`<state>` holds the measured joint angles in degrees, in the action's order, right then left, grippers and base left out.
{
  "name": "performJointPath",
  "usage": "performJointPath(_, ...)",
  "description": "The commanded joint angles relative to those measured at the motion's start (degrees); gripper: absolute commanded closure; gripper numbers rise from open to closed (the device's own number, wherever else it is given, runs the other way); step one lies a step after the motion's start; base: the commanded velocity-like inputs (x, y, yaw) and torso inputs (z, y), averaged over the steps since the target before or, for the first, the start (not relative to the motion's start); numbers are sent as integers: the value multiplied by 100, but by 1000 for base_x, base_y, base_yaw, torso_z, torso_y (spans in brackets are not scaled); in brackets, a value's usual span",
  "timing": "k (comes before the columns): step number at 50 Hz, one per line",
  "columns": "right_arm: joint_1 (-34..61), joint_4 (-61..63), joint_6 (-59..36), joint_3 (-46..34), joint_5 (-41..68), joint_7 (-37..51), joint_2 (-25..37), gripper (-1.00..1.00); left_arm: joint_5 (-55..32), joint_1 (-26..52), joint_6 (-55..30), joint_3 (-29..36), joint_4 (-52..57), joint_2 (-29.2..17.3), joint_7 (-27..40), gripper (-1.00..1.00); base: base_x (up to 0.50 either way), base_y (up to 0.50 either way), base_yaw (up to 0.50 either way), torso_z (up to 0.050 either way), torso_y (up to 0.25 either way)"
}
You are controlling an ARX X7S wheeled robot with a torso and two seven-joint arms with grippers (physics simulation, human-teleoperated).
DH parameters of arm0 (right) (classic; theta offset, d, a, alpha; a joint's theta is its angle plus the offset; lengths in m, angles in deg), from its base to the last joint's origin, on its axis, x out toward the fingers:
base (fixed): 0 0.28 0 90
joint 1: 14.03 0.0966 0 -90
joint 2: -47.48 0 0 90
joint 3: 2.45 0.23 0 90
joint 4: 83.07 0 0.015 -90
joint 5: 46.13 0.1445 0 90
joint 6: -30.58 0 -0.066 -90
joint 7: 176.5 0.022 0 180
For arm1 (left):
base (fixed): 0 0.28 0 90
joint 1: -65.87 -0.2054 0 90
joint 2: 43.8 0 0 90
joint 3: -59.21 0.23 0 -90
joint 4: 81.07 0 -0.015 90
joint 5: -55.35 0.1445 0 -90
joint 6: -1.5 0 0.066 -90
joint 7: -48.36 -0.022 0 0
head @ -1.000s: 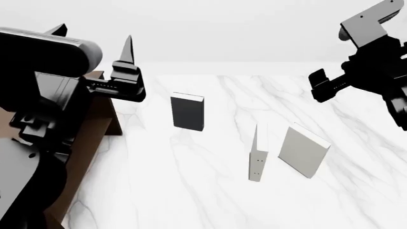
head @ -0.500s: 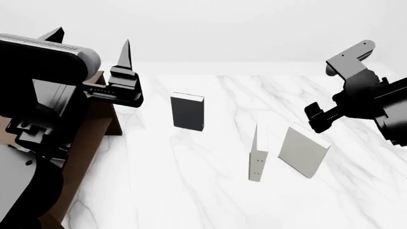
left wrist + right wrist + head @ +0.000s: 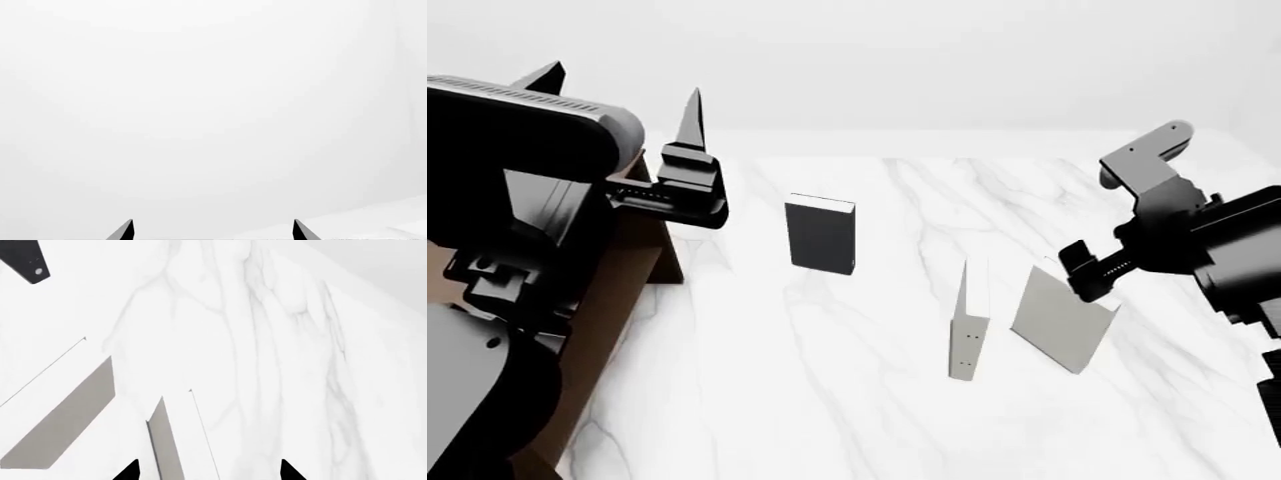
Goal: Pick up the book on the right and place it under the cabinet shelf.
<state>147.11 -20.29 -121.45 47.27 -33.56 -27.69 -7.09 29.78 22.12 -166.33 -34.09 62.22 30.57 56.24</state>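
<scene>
Book [image 3: 1066, 318], the plain light-grey one, stands upright on the marble table [image 3: 827, 400] at lower right of the head frame, cover angled toward me. Just left of it is the pale book w/ dots on its spine [image 3: 965, 340], also upright, near but apart. Dark charcoal book [image 3: 821, 235] stands farther back, center frame, well apart from both.

Right gripper [image 3: 1084, 268] hangs at right of the head frame, fingertips just above the book's top edge; can't tell if touching. In the right wrist view I see both finger tips [image 3: 128, 471] at the bottom edge w/ a wide gap between them, nothing held, the pale book's grey face [image 3: 63, 425] at lower left and the light-grey book [image 3: 177, 440] nearer center.

Left gripper [image 3: 627, 100] is raised at upper left, fingers pointing up, spread apart, empty; left wrist view shows two tips [image 3: 123, 231] against blank white. Cabinet shelf [image 3: 627, 290], dark brown, sits at left edge, mostly hidden behind my left arm.
</scene>
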Motion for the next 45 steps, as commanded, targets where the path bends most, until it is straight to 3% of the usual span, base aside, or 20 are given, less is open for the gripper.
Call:
performJointPath(1,-76,-491,381,25,-28,71,-182,-100,-29,-20,49,21,-41,-47,37,-100,0,0,0,0,0)
performJointPath(45,-253,-2882,2140,160,-163,388,-891,-100,-194,-89,117,127,-95,-149,188,-100,0,0,0,0,0)
